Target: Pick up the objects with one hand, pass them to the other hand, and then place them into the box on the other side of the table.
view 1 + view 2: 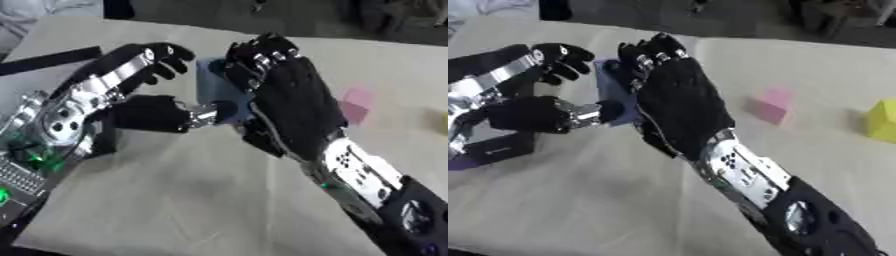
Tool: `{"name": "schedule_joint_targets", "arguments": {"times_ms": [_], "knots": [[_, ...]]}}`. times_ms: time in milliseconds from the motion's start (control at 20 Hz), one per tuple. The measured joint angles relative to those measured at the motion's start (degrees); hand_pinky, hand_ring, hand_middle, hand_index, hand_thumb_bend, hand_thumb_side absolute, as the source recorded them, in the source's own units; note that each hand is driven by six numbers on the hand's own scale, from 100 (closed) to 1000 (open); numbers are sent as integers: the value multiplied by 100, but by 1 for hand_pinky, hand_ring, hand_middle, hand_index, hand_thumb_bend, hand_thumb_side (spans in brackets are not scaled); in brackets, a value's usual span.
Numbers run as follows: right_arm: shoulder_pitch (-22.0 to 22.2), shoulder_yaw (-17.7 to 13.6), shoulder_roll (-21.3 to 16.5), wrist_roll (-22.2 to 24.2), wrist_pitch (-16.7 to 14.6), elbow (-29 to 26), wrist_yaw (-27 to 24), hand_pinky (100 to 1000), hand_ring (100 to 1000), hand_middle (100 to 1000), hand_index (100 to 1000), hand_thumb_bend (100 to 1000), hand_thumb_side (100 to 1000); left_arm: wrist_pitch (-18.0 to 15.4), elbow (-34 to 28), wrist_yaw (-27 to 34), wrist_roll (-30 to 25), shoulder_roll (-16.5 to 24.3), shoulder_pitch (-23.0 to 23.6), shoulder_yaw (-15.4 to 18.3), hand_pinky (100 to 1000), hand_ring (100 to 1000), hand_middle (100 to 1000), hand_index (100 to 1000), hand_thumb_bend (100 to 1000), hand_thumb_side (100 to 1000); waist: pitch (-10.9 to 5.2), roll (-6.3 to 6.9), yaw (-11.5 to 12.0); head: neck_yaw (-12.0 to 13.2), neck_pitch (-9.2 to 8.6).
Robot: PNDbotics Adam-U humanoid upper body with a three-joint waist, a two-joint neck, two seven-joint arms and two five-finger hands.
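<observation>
A blue-grey block (213,82) is held upright above the table between my two hands. My right hand (293,102) comes in from the lower right with its back towards me, and its fingers curl over the block's top and right side. My left hand (144,114) reaches in from the left. Its thumb lies against the block's lower part and its open fingers (168,56) stop short of the upper left edge. Much of the block is hidden behind the right hand. A pink block (773,106) and a yellow block (883,120) lie on the table to the right.
A beige cloth (579,200) covers the table. A dark box-like thing (500,145) sits under my left arm at the left edge. Its black rim shows at the far left. The table's far edge runs along the top.
</observation>
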Motion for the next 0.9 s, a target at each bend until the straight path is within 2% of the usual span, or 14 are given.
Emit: {"name": "schedule_joint_targets", "arguments": {"times_ms": [600, 750, 850, 900], "knots": [[-23, 39, 7, -196, -206, 0, -131, 640, 497, 385, 460, 217, 100, -77, 266, 276, -150, -137, -75, -111, 913, 862, 768, 883, 571, 563, 2, -3, -27, -3, -1], [-23, 39, 7, -235, -255, 0, -180, 639, 496, 384, 460, 217, 100, -81, 268, 331, -145, -180, -100, -118, 890, 843, 741, 858, 477, 594, 3, -3, -28, -3, -1], [-24, 38, 7, -252, -275, 0, -207, 639, 496, 384, 460, 220, 100, -56, 273, 392, -95, -214, -104, -119, 864, 822, 706, 827, 353, 626, 3, -3, -30, -3, -1], [-25, 35, 7, -254, -278, 0, -213, 640, 496, 384, 460, 221, 100, -42, 283, 434, -51, -233, -104, -121, 832, 799, 673, 777, 253, 625, 3, -3, -30, -3, -1]]}}
